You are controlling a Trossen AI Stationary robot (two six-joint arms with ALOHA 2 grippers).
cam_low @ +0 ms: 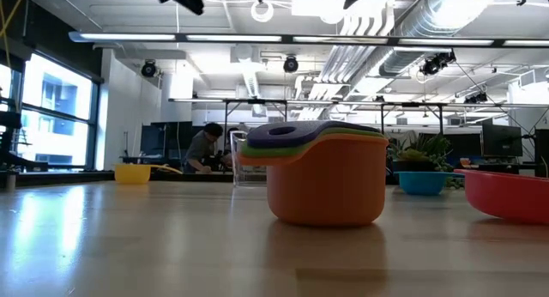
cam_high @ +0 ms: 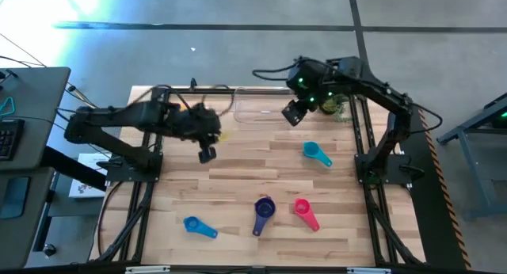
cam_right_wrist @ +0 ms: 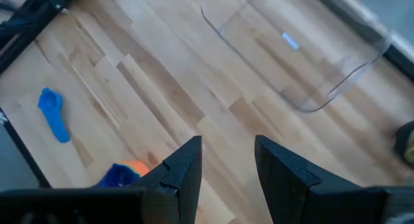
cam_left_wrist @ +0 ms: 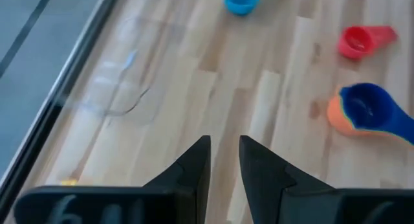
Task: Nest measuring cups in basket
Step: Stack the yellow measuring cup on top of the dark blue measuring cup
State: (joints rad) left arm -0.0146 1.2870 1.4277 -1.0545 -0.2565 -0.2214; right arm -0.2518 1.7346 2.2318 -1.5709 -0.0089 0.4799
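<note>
From above I see my left gripper and right gripper, both narrowly parted and empty, flanking the clear rectangular plastic basket, while the low view reveals purple and green cups nested in the orange plastic measuring cup.

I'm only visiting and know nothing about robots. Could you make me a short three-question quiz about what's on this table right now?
1. True or false: the clear basket already holds a cup.
2. Which cup lies nearest the right gripper? A) blue cup B) teal cup C) pink cup
3. Fill in: the purple cup sits on top of a stack whose bottom cup is ____.

Key: 1 false; it looks empty. 2 B. 3 orange, as the low view shows.
</note>
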